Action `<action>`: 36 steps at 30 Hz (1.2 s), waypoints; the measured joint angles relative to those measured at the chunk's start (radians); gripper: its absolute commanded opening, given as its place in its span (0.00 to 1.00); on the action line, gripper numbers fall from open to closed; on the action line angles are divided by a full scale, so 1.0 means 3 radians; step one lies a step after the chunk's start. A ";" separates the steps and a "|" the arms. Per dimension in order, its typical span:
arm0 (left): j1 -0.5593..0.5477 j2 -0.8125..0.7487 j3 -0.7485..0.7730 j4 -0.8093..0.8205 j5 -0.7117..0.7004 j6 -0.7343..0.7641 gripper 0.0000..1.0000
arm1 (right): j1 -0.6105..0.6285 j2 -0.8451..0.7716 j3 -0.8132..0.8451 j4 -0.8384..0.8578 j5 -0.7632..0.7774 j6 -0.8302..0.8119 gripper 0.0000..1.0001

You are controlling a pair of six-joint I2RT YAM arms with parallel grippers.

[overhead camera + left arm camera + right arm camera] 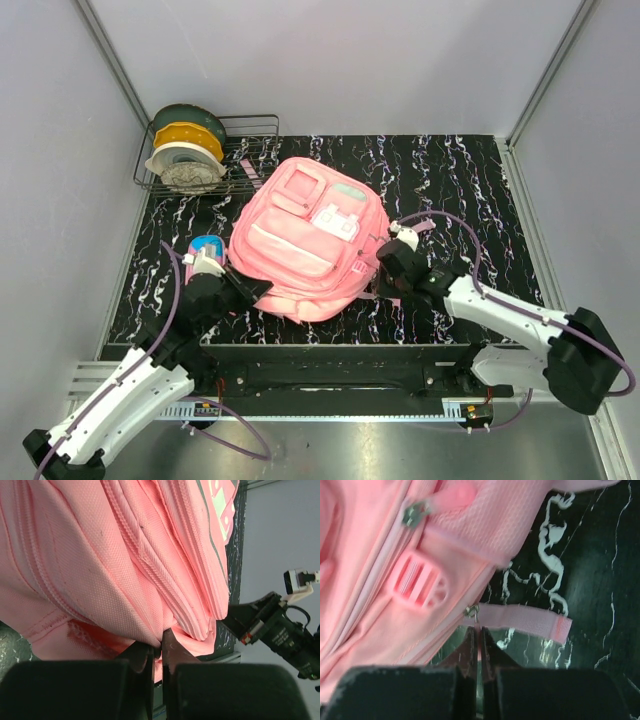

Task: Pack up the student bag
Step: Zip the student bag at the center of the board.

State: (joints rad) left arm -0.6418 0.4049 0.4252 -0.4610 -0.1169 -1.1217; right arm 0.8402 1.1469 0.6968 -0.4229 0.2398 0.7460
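Student bag (300, 240), pink, lies flat in the middle of the black marbled table (470, 190), front pockets up. Left tool (258, 288) sits at the bag's near-left edge; in the wrist view its fingers (170, 650) are closed together with the tips against the bag's lower seam, and I cannot tell whether any fabric is caught between them. Right tool (380, 268) sits at the bag's right side, closed, with its tips (479, 632) just under a small metal zipper pull (471, 611) and beside a loose pink strap end (525, 622). A small blue and pink object (207, 245) lies near the left tool. A wire rack (258, 160) in the far-left corner holds green, yellow and white plates (185, 150).
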 measured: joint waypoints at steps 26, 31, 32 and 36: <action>0.0081 0.0266 -0.0219 0.0412 0.0312 -0.0029 0.00 | -0.0762 -0.0083 0.0462 0.0109 -0.0477 -0.0332 0.39; 0.0081 0.0141 -0.0369 0.0468 0.0332 -0.0052 0.00 | -0.0910 0.0645 0.0629 0.0357 -0.0590 -0.0786 0.42; 0.0081 0.0132 -0.0375 0.0469 0.0333 -0.0050 0.00 | -0.0936 0.0693 0.0635 0.0367 -0.0598 -0.0890 0.43; 0.0084 0.0167 -0.0361 0.0449 0.0346 0.0056 0.00 | -0.1120 0.0768 0.0668 0.0520 -0.0818 -0.1411 0.46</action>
State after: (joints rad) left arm -0.6167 0.4549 0.3168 -0.3264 -0.0132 -1.1049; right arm 0.5041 1.3773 0.8970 -0.2668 -0.0055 0.3225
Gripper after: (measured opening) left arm 0.050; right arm 0.434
